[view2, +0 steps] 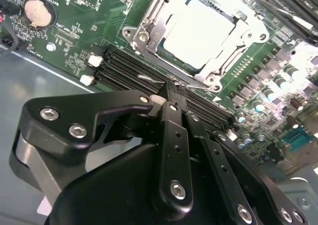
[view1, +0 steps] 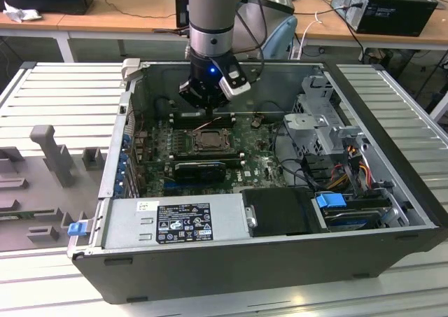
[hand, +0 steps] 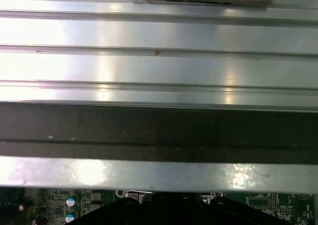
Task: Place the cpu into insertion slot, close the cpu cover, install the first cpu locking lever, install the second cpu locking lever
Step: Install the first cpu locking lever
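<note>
one tool (view2: 172, 95) hangs inside the open case (view1: 294, 257), its two fingers (view2: 174, 135) drawn together with no gap – the tips are right at one thin wire lever (view2: 201, 87), and i cannot tell whether they pinch it. one cpu (view2: 198, 31) lies flat in the slot (view1: 190, 143), with one grey cover (view2: 149, 29) folded down around it. four long black memory slots (view2: 126, 68) run between tool and cover – one coin battery (view2: 37, 12) sits well apart. the case rests on a ribbed worktop (view1: 63, 93).
</note>
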### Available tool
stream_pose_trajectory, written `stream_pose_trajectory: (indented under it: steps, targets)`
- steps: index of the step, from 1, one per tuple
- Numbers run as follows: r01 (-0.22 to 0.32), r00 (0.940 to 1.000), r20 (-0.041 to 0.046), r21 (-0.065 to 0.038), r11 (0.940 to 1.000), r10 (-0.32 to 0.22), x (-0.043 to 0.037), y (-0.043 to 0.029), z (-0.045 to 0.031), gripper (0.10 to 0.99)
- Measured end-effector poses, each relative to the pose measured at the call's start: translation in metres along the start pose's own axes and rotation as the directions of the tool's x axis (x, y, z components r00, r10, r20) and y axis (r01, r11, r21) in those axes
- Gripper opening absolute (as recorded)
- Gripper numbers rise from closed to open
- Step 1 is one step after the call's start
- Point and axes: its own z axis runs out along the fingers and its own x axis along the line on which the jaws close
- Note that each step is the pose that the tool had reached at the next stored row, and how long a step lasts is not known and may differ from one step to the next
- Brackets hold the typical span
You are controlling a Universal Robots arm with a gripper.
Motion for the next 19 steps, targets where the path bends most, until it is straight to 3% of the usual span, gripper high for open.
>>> stream_pose_trajectory:
  steps: [8,19]
  targets:
    - [0.006,1.0000,-0.0004,0.000,1.0000,-0.006,-0.0126,0.0007,0.0075,0.106]
    - [0.012,0.9999,-0.0008,0.000,0.9999,-0.012,-0.0178,0.0001,0.0157,0.106]
